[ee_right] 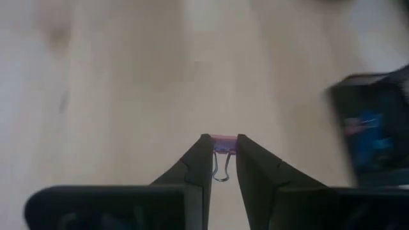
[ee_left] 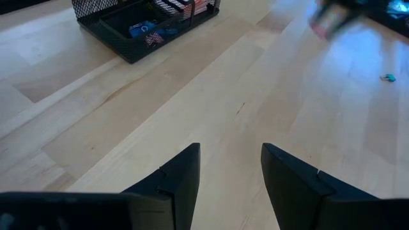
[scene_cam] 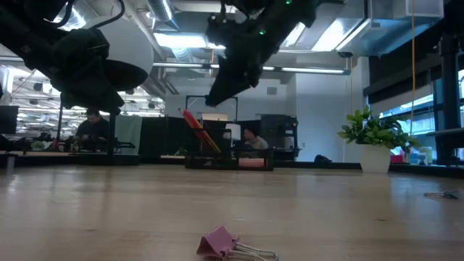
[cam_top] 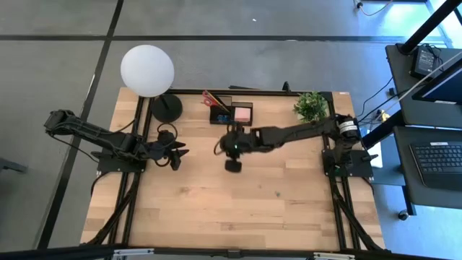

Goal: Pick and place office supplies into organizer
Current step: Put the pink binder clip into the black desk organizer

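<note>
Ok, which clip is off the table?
The pink clip in the right gripper; the other pink clip and the blue clip lie on the table.

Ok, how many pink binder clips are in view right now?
2. One pink binder clip is pinched in the right gripper above the table; the other clip lies on the table near the low camera. More may hide in the organizer.

Three binder clips (scene_cam: 226,245), one organizer (cam_top: 229,110), one plant (cam_top: 311,106)
</note>
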